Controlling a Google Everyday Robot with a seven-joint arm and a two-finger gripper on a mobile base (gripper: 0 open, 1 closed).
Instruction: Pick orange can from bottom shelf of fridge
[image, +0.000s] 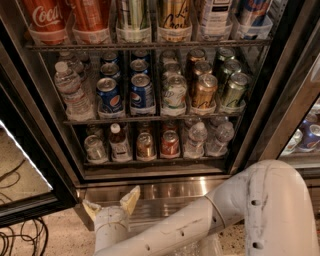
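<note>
The job is at its start: nothing has been picked up yet. The gripper (111, 205) hangs low in front of the fridge (175, 191), level with the ribbed steel panel at its foot. Its two fingers are spread wide with nothing between them, tips pointing up and toward the shelves.

The orange can (145, 146) stands on the bottom shelf (150, 163), above the gripper and a little to its right, further back inside the cabinet. It is upright at the front of its row. Directly right of it is a red can (170, 144), and directly left is a small bottle (119, 143) with a white cap. Both neighbours are close beside it, so there is little room for the fingers. Further right of the gripper's line are two water bottles (196, 140).

The door is already open and the way to the shelf is unblocked, so that much is done. As I judge it, nearly everything else is left. The gripper has to rise to shelf height and shift right. Then it must reach in around the orange can, close on it, and draw it out past the shelf's front edge.
</note>
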